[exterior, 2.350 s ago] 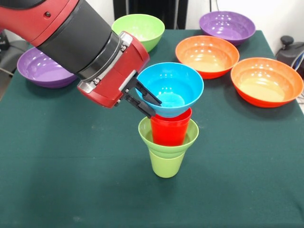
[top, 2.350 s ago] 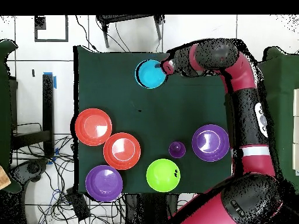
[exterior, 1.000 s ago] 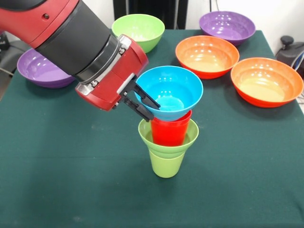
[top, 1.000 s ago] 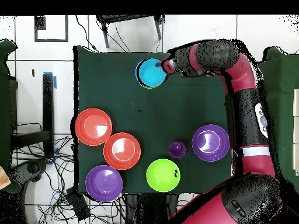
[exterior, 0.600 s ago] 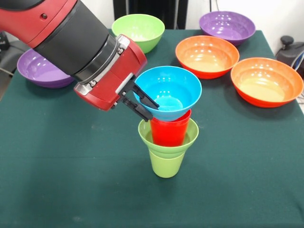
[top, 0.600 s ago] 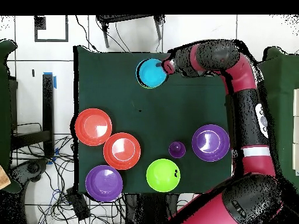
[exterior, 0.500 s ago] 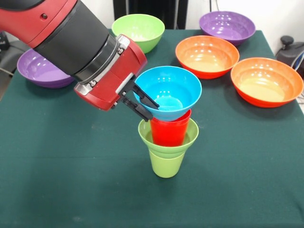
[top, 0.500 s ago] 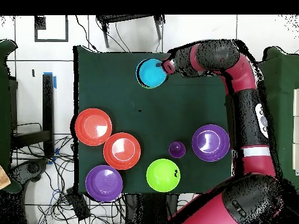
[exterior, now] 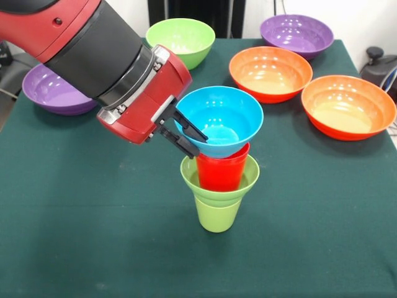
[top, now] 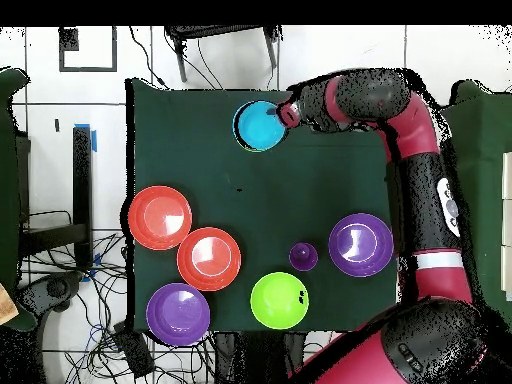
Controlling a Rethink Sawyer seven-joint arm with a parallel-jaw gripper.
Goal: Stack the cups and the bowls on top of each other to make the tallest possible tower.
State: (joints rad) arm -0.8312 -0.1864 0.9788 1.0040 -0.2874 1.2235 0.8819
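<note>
The gripper [exterior: 188,138] pinched the near rim of the blue bowl [exterior: 218,119], one finger inside and one outside, steadying it atop the red cup [exterior: 222,171], which sat in a small green bowl [exterior: 247,180] on the green cup [exterior: 217,215]. The tower [top: 261,126] stood near one table [exterior: 93,236] edge, well apart from the orange bowls [exterior: 348,107], leaving open cloth all around it.

Both views are bright and evenly lit, with light falling from above. Soft white glare sits inside the two wide orange plastic bowls [exterior: 270,72] [exterior: 348,105] and the small blue bowl [exterior: 218,119]. The dark green tablecloth [exterior: 93,217] shows only faint, diffuse shadows. The front view is in focus throughout.
</note>
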